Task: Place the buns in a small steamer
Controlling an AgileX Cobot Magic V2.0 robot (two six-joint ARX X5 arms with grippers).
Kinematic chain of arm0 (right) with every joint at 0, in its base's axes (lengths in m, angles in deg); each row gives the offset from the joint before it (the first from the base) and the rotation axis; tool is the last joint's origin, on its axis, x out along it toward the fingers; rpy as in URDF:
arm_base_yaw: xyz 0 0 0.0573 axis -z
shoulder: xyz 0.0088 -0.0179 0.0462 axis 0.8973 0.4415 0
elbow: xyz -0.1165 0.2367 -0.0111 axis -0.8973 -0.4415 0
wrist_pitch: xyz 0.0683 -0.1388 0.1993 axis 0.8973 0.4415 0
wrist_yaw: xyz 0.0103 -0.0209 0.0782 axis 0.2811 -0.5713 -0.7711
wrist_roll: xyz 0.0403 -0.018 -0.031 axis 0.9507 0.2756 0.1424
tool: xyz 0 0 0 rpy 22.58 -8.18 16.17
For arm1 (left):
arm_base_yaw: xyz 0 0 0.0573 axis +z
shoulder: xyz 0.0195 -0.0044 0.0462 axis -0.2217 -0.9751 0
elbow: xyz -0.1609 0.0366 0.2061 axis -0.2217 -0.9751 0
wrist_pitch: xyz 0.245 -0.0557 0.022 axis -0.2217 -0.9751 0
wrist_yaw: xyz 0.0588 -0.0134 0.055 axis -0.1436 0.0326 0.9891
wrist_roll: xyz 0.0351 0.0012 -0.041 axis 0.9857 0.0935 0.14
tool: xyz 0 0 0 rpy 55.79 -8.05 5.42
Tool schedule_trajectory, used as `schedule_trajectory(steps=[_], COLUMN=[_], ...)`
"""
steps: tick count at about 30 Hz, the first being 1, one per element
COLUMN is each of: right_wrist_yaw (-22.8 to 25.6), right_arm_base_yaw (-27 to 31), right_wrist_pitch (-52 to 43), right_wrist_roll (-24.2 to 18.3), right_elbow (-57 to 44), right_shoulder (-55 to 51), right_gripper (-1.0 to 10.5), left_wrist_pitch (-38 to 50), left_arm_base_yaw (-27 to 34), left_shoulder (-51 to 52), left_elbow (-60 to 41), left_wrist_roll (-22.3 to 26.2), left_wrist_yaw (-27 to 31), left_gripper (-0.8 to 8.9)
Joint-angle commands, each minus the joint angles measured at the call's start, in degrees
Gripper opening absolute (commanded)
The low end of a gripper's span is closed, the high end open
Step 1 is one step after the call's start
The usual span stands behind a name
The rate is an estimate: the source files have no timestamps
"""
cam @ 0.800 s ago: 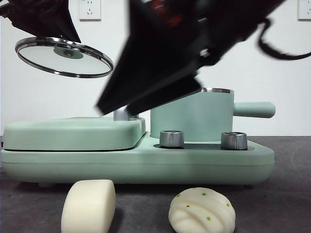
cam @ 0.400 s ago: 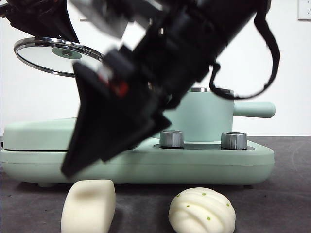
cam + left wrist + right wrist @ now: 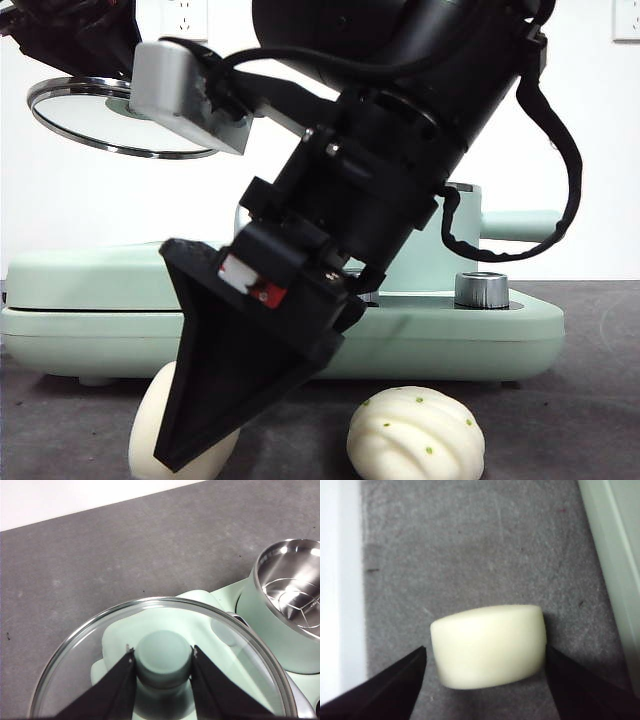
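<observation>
The smooth white bun (image 3: 487, 645) lies on the grey table between the two jaws of my right gripper (image 3: 486, 652), which is open, with a gap on one side only. From the front, this gripper (image 3: 195, 435) reaches down over the same bun (image 3: 148, 425). The pleated bun with green flecks (image 3: 415, 435) sits free to its right. The small steamer (image 3: 295, 595) stands uncovered with a steel rack inside. In the front view the arm hides most of it, leaving its handle (image 3: 525, 225) visible. My left gripper (image 3: 164, 652) is shut on the knob of the glass lid (image 3: 90, 115), held high at the left.
A mint-green appliance base (image 3: 450, 335) spans the table behind the buns, with the flat griddle cover (image 3: 100, 275) on its left and a steel dial (image 3: 482, 290) on its right. A white wall lies behind.
My right arm has swung down from above the appliance to the front left, and its jaws now straddle the smooth bun. The lid stays held up and the pleated bun has not moved.
</observation>
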Motion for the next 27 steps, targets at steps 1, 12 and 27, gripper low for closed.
schedule_trajectory(steps=[1,12,27], right_wrist_yaw=[-0.13,-0.20,7.43], right_arm_base_yaw=[-1.88,-1.18,14.49], right_wrist_pitch=[0.46,17.42,56.59], right_wrist_roll=[-0.22,8.04,16.04], right_elbow=[0.70,7.52,38.91], right_shoulder=[1.29,-5.09,-8.46], right_gripper=[2.7,2.6,2.6], left_wrist_pitch=[1.90,2.01,2.08], left_arm_base_yaw=[-0.09,-0.09,-0.09], left_shoulder=[0.15,0.15,0.15], left_elbow=[1.05,1.05,1.05], left_wrist_roll=[0.44,0.42,0.42], left_wrist_yaw=[0.02,0.02,0.00], left_gripper=[0.11,0.11,0.11])
